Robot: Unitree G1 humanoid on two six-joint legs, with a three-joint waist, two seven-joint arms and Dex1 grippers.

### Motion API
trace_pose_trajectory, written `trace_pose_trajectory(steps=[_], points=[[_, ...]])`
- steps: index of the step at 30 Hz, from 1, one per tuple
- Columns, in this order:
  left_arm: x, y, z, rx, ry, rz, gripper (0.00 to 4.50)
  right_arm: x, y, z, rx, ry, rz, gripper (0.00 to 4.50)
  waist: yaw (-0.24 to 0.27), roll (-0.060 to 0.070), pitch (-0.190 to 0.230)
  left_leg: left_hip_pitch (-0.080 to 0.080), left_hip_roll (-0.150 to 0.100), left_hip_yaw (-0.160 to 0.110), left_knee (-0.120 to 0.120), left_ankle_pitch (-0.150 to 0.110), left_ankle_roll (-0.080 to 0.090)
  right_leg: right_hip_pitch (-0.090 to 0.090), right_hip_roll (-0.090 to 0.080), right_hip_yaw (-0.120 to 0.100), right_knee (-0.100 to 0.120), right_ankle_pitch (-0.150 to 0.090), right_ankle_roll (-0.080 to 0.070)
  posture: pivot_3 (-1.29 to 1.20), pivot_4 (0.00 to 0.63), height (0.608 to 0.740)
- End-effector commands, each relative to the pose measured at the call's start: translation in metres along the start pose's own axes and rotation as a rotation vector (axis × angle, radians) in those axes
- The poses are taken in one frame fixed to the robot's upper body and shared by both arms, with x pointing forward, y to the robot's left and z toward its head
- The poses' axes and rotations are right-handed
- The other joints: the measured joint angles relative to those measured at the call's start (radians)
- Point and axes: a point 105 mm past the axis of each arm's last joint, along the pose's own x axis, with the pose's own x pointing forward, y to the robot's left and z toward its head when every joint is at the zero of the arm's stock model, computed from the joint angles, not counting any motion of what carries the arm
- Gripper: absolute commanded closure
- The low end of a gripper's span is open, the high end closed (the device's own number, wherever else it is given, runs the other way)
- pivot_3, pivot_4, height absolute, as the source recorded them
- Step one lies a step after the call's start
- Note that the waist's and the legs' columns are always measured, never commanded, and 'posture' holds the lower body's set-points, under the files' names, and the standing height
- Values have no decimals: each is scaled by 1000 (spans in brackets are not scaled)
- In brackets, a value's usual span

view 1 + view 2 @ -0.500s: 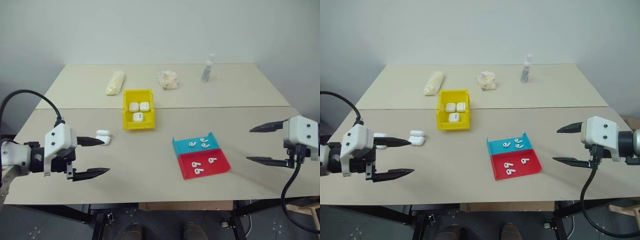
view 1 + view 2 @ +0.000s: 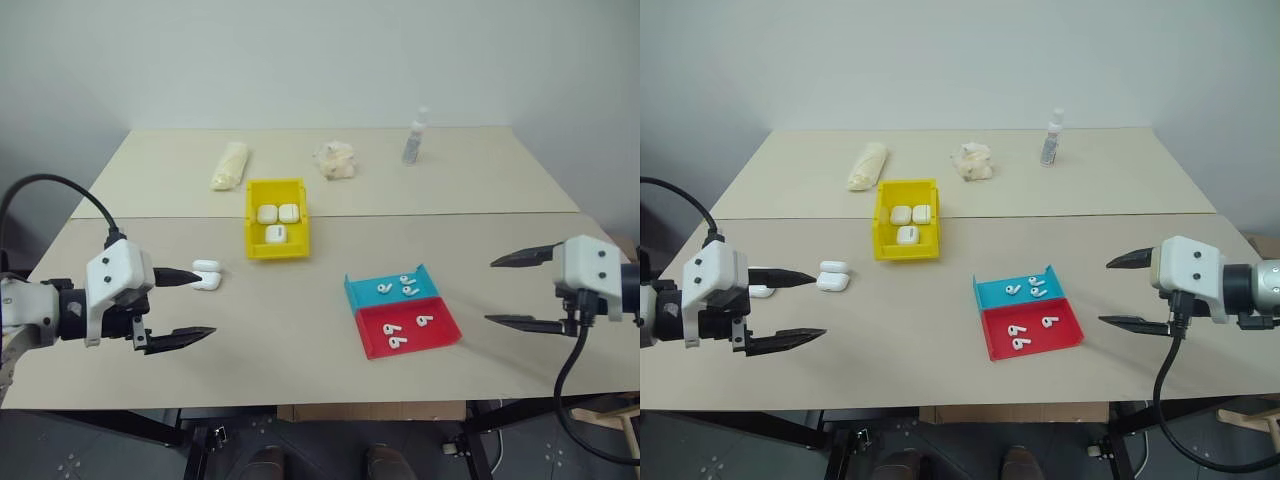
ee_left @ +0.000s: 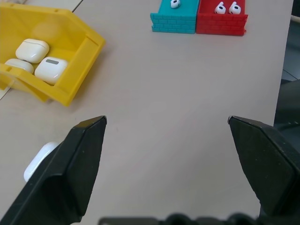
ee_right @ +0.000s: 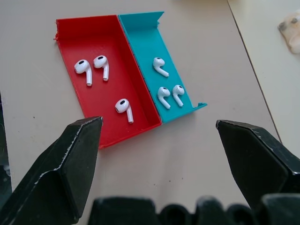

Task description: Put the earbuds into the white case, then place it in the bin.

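STEP: nothing grasped yet | left end effector (image 2: 185,305) and right end effector (image 2: 520,290) wide open, empty | NEXT: you reach the white case (image 2: 207,274) near desk's left edge, earbuds wait in the trays.

Six tiny glossy white stemmed earbuds (image 4: 124,107) were seen lying loose right of the frame's centre, three in a shallow red tray (image 4: 70,33) and three in the teal tray (image 4: 145,28) touching it. A small white case (image 2: 207,275), rounded and open, lay on the bench (image 2: 300,320) in the left half of the frame. The bright yellow bin (image 2: 250,215), rectangular with raised walls, stood just above centre, already holding three closed white cases (image 2: 277,218).
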Motion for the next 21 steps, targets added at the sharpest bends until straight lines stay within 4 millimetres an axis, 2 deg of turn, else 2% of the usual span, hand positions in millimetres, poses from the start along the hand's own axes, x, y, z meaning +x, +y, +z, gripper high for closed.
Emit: trace_pose_trajectory(steps=[1, 5, 7, 10, 13, 17, 21], points=[[-5, 21, 4, -5, 22, 186, 0, -3, -5, 8, -53, -11, -30, 30, 0, 0, 0, 0, 0, 0, 0, 0, 0, 0, 0, 0, 0, 0, 0, 0, 150, 740], [-13, 44, -1, -69, 156, 320, 0, 0, -5, 6, -46, -7, -36, 30, 0, -1, 0, 0, 0, -1, 0, 0, 0, 0, 0, 0, 0, 0, 0, 0, 150, 740], [-22, 63, -9, -199, 295, 385, 0, 2, -1, 5, -38, -14, -34, 30, 2, -2, 1, 0, 0, -1, 0, 0, 0, 0, 0, 0, 1, 0, 0, 0, 150, 740], [-31, 76, -20, -343, 478, 424, 0, 5, 3, 3, -24, -14, -30, 30, 1, -2, 1, 0, -1, -1, 0, 0, 0, 0, 1, -1, 0, 0, 1, 0, 150, 740], [-33, 90, -22, -386, 535, 450, 0, 10, 6, 0, -11, -9, -31, 30, 0, -2, 1, 0, -1, 0, 0, 0, 0, 0, 1, 1, 2, 0, 1, 0, 150, 740], [-39, 132, -36, -482, 584, 564, 0, 14, 9, 0, -5, -15, -26, 30, 1, -3, 2, -1, 0, 7, 0, 0, 0, -2, 3, 0, 2, 0, 0, 0, 150, 740], [-47, 161, -53, -595, 638, 643, 0, 18, 6, 1, 3, -21, -41, 30, -1, -4, 2, -2, -1, 8, 1, 0, 0, -2, 3, 0, 2, 0, 0, 0, 150, 740]])
